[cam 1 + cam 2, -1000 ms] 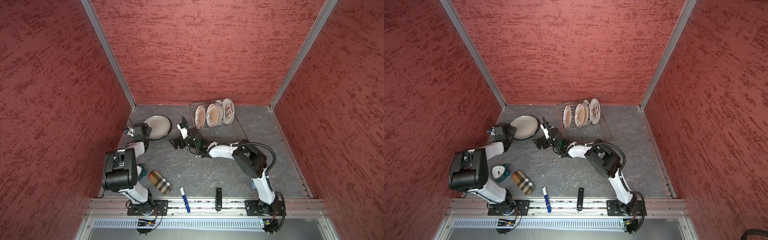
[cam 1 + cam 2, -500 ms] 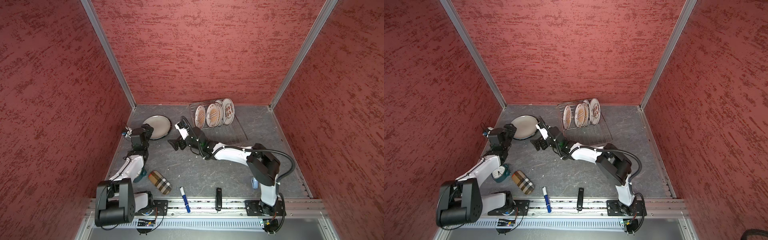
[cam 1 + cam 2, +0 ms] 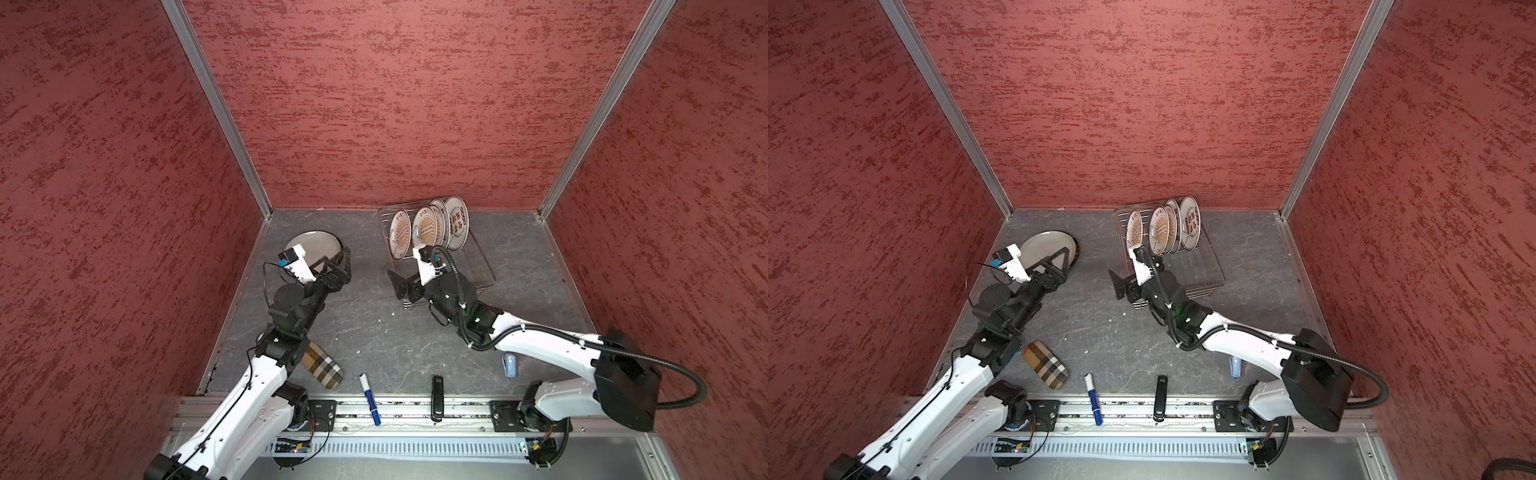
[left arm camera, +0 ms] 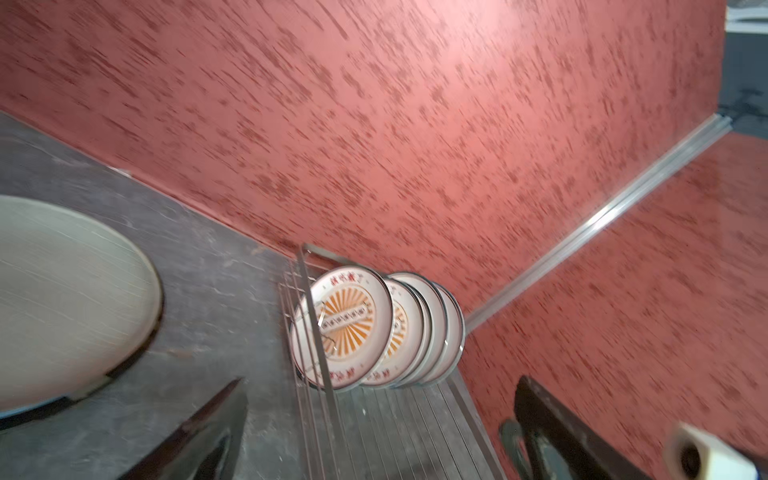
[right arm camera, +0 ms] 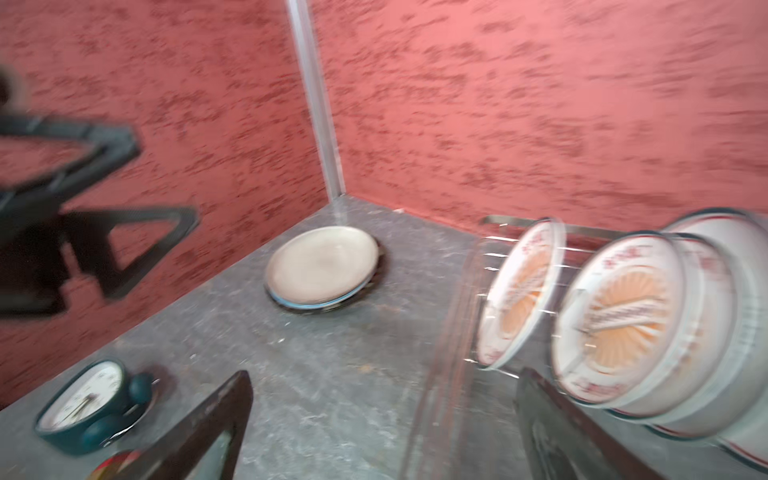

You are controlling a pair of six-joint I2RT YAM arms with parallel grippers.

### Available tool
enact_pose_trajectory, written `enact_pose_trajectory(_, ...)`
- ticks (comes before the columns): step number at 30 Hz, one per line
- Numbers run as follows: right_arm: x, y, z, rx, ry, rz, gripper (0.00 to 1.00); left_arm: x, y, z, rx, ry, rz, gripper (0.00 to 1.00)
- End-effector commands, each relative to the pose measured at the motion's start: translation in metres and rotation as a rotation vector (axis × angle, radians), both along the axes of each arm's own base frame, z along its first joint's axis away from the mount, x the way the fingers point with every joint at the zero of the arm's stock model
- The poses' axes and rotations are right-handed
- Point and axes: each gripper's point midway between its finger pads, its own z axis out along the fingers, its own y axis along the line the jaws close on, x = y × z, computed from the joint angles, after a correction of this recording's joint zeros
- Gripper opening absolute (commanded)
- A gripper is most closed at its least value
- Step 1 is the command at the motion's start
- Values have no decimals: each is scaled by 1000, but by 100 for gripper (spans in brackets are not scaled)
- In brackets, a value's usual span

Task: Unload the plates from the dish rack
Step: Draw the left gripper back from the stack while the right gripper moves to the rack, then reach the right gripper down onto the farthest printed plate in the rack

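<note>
Both arms are out over the dark grey stone-look worktop (image 3: 374, 332). The left fingers (image 3: 346, 261) are spread wide with nothing between them. They sit at the right edge of the plain grey dark-rimmed round plate (image 3: 316, 245), which lies flat in the upper left of the worktop near the back corner. Whether they touch its rim, I can't tell.

Up at the back centre, against the red wall, sits the rectangular silver wire dish rack (image 3: 482, 270). Five round white plates (image 3: 424, 227) stand on edge at its far end, the front ones showing orange sunburst centres.

The right fingers (image 3: 397, 282) are just as wide and just as empty. They hang at the rack's near left corner and point toward the left of the frame.

Along the bottom edge lie a beige checked oval case (image 3: 324, 368), a blue-and-white marker (image 3: 370, 399) and a slim black object (image 3: 437, 397). The right wrist view catches a small teal clock (image 5: 89, 401), blurred.
</note>
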Motion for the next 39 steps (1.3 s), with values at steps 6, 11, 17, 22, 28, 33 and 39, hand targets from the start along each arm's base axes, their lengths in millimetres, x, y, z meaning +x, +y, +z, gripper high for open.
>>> enact_pose_trajectory(6,20,-82,21,82,-3,-187,99,-35,-61,-1,66,-84,-202,99)
enact_pose_trajectory(11,33,-120,25,140,37,-246,99,-49,-87,-13,39,-68,-302,99)
enact_pose_trajectory(17,45,-141,29,166,62,-272,99,-56,-84,-21,45,-75,-270,99)
enact_pose_trajectory(22,59,-147,29,172,77,-290,99,-72,-87,-26,-31,-107,-333,100)
enact_pose_trajectory(28,81,-150,24,147,110,-322,99,-81,-93,-20,-53,-138,-390,99)
enact_pose_trajectory(33,103,-147,20,123,133,-336,84,-81,-100,-21,-64,-138,-418,99)
enact_pose_trajectory(39,133,-143,15,35,164,-377,64,-73,-114,-29,-56,-106,-440,100)
